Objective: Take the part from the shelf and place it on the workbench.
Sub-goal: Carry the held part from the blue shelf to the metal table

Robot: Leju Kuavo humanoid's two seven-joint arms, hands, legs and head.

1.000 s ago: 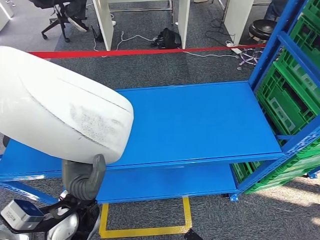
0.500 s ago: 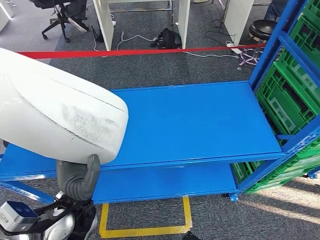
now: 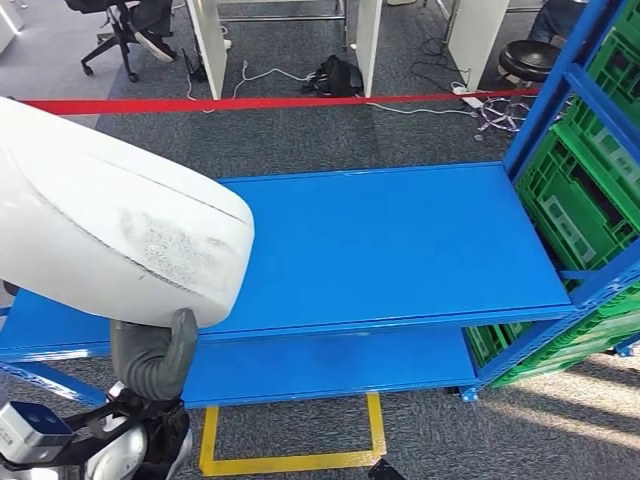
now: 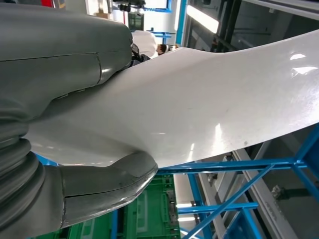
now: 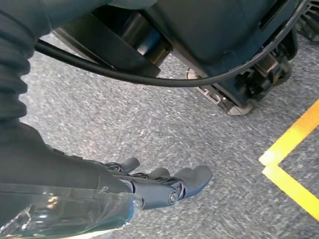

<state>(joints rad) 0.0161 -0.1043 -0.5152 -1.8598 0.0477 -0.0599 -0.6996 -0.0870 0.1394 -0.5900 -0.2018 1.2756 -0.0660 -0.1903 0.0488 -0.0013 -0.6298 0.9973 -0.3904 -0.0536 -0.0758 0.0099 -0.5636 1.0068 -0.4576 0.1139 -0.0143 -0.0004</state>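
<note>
Plainly, large glossy white curved shell part (image 3: pixel 113 230) gripped from beneath by the left robot hand (image 3: pixel 155 355) at eight o'clock in the head view, over the long blue metal surface (image 3: pixel 392 240), green plastic crates (image 3: pixel 581 200) at three o'clock, right robot hand (image 5: pixel 165 186) hanging over grey carpet (image 5: pixel 112 124), fingers apart, empty.

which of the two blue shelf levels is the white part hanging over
The upper blue shelf level. The white part, gripped by the left hand, overlaps its left end, while the lower level sits beneath, near the floor.
</note>
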